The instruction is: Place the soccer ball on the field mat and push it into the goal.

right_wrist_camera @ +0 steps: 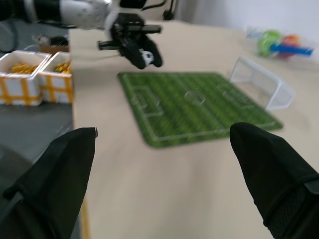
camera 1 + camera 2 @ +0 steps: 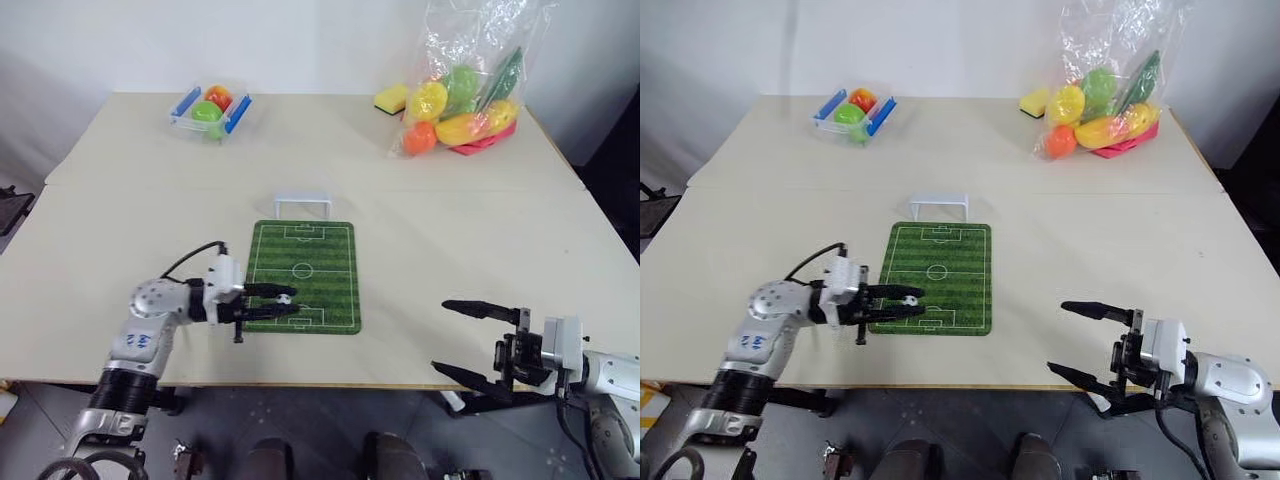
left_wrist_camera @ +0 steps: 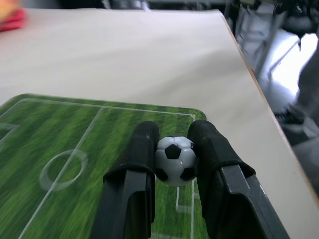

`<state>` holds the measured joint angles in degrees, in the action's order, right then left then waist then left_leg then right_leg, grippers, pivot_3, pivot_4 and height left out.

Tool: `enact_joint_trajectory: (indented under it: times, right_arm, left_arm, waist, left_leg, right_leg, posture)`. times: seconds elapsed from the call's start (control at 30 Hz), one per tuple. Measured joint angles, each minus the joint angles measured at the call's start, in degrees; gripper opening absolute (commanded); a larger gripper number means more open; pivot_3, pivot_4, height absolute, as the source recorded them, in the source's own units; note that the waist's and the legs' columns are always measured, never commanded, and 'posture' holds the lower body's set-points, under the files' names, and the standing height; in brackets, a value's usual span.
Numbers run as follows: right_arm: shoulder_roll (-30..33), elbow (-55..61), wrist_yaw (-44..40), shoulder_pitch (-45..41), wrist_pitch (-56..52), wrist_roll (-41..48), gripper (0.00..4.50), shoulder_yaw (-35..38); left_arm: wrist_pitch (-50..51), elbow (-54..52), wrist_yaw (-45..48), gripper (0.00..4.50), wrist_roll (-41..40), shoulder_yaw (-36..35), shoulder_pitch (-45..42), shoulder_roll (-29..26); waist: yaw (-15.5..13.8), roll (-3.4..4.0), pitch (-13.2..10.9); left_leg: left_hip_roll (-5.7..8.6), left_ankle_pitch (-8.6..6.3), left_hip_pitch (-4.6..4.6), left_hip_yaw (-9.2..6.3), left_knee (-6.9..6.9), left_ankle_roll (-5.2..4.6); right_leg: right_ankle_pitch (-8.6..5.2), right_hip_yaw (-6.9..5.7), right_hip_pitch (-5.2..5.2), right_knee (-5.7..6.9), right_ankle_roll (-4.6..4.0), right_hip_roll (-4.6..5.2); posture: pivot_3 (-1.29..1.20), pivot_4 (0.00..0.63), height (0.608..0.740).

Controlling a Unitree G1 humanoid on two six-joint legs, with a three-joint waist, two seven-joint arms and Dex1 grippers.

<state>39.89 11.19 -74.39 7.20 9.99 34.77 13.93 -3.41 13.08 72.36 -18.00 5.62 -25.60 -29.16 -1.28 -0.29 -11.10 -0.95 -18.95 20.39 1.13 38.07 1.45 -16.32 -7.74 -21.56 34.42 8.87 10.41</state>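
Soccer ball (image 3: 174, 160) pinched between the black fingers of the left gripper (image 2: 283, 302), held just above the near end of the field mat (image 2: 318, 252), probably for setting down there. White goal (image 2: 302, 204) at the mat's far end, so the push likely runs lengthwise. Right gripper (image 2: 470, 340) spread wide, empty, off the table's near edge, apparently clear of the way.

Robot test lab, bare white walls, plain beige table (image 2: 150, 200), bagged toy fruit (image 2: 462, 90), staged props

L tool (image 2: 285, 302) clamped, R tool (image 2: 462, 340) agape.
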Motion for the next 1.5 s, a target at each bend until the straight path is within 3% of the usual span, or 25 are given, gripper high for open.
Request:
enact_joint_trajectory:
  times: [0.17, 0.6, 0.63, 0.8, 1.1, 1.27, 1.5]
  right_arm:
    - [-0.87, 0.47, 1.58, -0.06, -0.25, -0.01, 4.50, 0.00]
    - [-2.60, 4.63, 6.53, -0.65, -3.65, -0.01, 4.50, -0.35]
    - [-2.64, 4.63, 6.66, -0.65, -3.87, -0.01, 4.50, -0.40]
    - [-2.97, 4.63, 7.06, -0.65, -4.34, 0.10, 4.50, -0.44]
    - [-3.02, 4.62, 6.92, -1.42, -5.33, 0.59, 4.50, -0.73]
    - [-3.30, 4.37, 6.01, -1.56, -5.30, 0.64, 4.50, -1.51]
    - [-4.24, 1.23, 3.62, -1.86, -4.76, 1.54, 4.50, -0.89]
  left_arm:
    - [-4.96, 6.05, -0.40, 0.85, 4.58, 2.48, -0.39, 0.68]
    - [-6.62, 7.97, -0.68, 0.85, 4.73, 2.41, -0.75, 1.46]
    - [-6.57, 7.97, -0.86, 1.57, 4.69, 2.33, -0.72, 1.51]
    - [-6.22, 7.78, -1.95, 2.95, 4.36, 2.05, -0.40, 2.13]
    - [-7.28, 7.08, -4.47, 2.95, 4.50, 1.75, -0.10, 2.73]
    - [-5.47, 2.12, -3.26, 2.95, -0.04, -0.26, 1.22, 2.78]
    - [3.77, -10.41, -1.55, 2.95, -9.57, -9.65, 6.42, -7.12]
  waist:
    - [-0.09, 0.00, 0.00]
    - [-0.22, 0.00, 0.00]
    - [-0.21, 0.00, 0.00]
    - [-0.20, 0.00, 0.00]
    - [-0.18, 0.00, 0.00]
    - [-0.15, -0.01, 0.00]
    - [0.10, 0.01, -0.01]
  left_leg:
    - [-0.01, -0.01, 0.00, 0.02, 0.01, -0.01]
    - [0.01, -0.06, 0.03, 0.02, 0.10, -0.10]
    - [0.01, -0.06, 0.03, 0.02, 0.10, -0.10]
    - [0.01, -0.06, 0.03, 0.02, 0.10, -0.10]
    - [0.00, -0.06, 0.03, 0.02, 0.10, -0.10]
    - [0.00, -0.06, 0.04, 0.02, 0.09, -0.10]
    - [-0.02, -0.09, -0.01, 0.03, 0.08, -0.13]
  right_leg:
    - [0.01, 0.02, 0.00, -0.02, 0.01, 0.00]
    - [0.04, 0.05, 0.00, -0.04, 0.06, 0.01]
    - [0.04, 0.05, 0.00, -0.04, 0.06, 0.01]
    - [0.04, 0.05, 0.00, -0.04, 0.06, 0.01]
    - [0.04, 0.05, 0.00, -0.04, 0.06, 0.01]
    - [0.04, 0.05, 0.00, -0.05, 0.06, 0.01]
    - [0.04, 0.11, 0.02, -0.06, 0.06, 0.01]
  posture:
    - [0.00, 0.150, 0.740]
    - [0.00, 0.150, 0.740]
    - [0.00, 0.150, 0.740]
    - [0.00, 0.150, 0.740]
    - [0.00, 0.150, 0.740]
    - [0.00, 0.150, 0.740]
    - [0.00, 0.150, 0.740]
